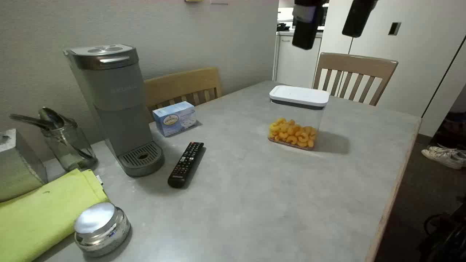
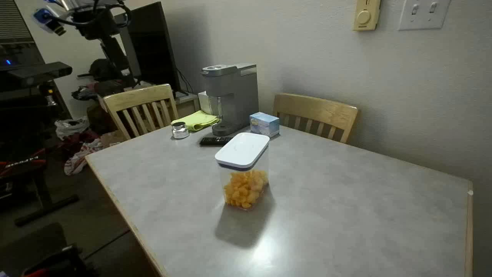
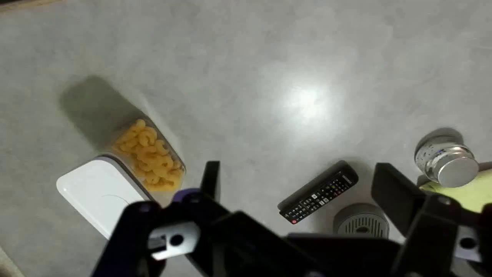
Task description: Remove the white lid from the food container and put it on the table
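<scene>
White lid (image 1: 299, 95) on the food container (image 1: 296, 113), removal not yet begun.
No step is judged done: the lid is seated atop the container, which is stood upright on the surface (image 1: 251, 214) with orange food (image 1: 292, 134) inside; gripping, lifting and setting down are left. In an exterior view the hand (image 1: 327, 40) is held higher than the container and apart from it, spread with nothing pinched, its upper end cut off. Part of the lid is covered by the hand in the wrist view, and the container's clear walls are barely made out.
</scene>
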### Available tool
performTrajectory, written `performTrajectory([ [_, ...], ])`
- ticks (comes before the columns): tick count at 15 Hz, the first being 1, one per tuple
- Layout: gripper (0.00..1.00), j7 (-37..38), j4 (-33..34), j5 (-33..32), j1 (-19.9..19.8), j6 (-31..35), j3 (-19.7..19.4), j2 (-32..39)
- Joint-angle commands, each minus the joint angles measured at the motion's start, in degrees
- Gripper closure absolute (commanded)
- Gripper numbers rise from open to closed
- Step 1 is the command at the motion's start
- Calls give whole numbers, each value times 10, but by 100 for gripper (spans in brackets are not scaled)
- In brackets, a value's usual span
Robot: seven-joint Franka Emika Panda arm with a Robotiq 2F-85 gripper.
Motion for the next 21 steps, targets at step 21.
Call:
performTrajectory([
  [21,0,11,50,10,-17,2,-135,42],
])
